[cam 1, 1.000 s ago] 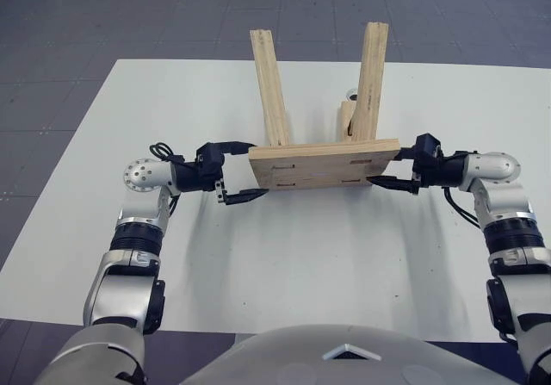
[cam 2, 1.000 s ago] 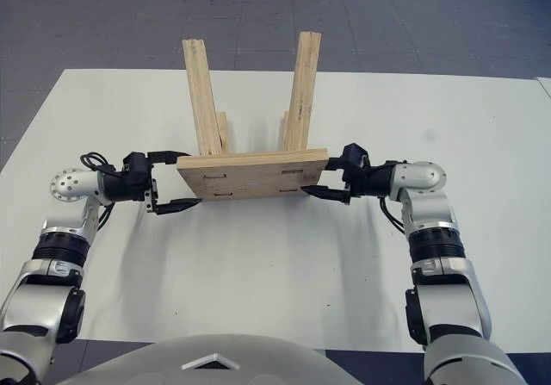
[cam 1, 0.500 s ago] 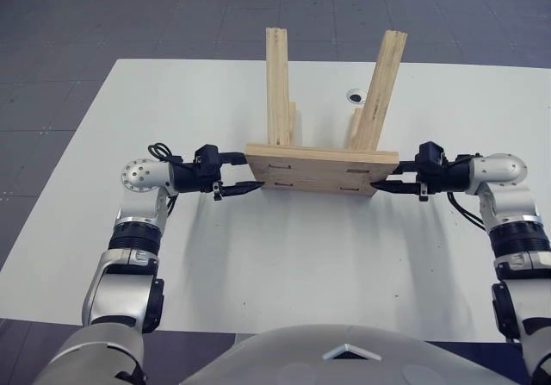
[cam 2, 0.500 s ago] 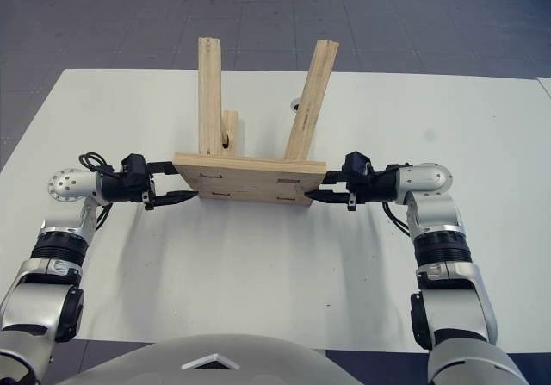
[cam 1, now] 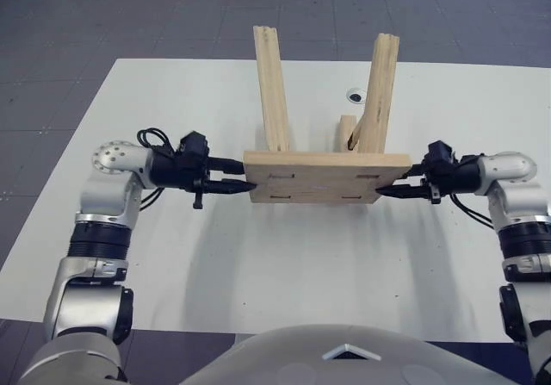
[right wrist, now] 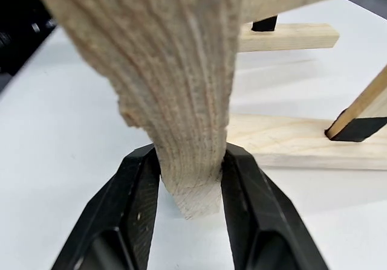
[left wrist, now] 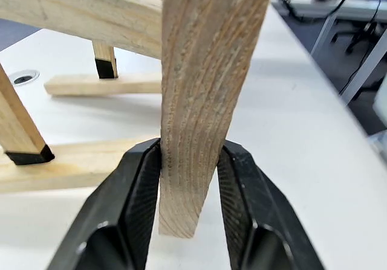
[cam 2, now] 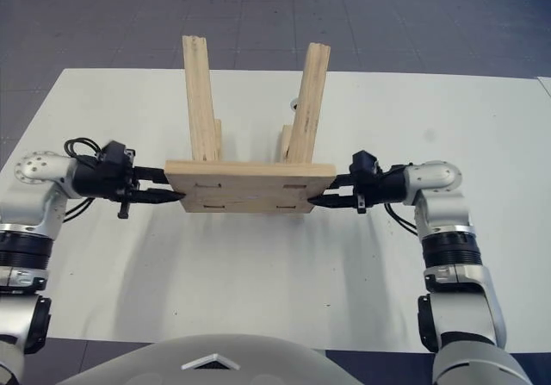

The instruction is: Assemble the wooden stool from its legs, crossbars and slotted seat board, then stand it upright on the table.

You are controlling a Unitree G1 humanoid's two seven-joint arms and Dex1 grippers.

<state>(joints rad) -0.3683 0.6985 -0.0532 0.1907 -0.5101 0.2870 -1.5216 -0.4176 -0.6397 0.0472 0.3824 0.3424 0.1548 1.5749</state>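
The assembled wooden stool is tipped with its slotted seat board (cam 1: 325,176) on edge, facing me. Its two upper legs (cam 1: 271,88) (cam 1: 379,88) point away over the white table (cam 1: 284,264), with the ends of the two lower legs showing between them. My left gripper (cam 1: 244,184) is shut on the board's left end, and the fingers (left wrist: 142,203) press both faces of the board's edge (left wrist: 199,101). My right gripper (cam 1: 389,189) is shut on the right end, where its fingers (right wrist: 251,209) clamp the end grain (right wrist: 175,70).
A round cable hole (cam 1: 355,96) lies in the table behind the stool, near the right leg. Bare tabletop stretches in front of the board and to both sides. The table's far edge runs just behind the legs, with grey floor beyond.
My left gripper went from open around the board's left corner to shut on it, and the arm drew outward. The tilted board has levelled and the legs swung slightly.
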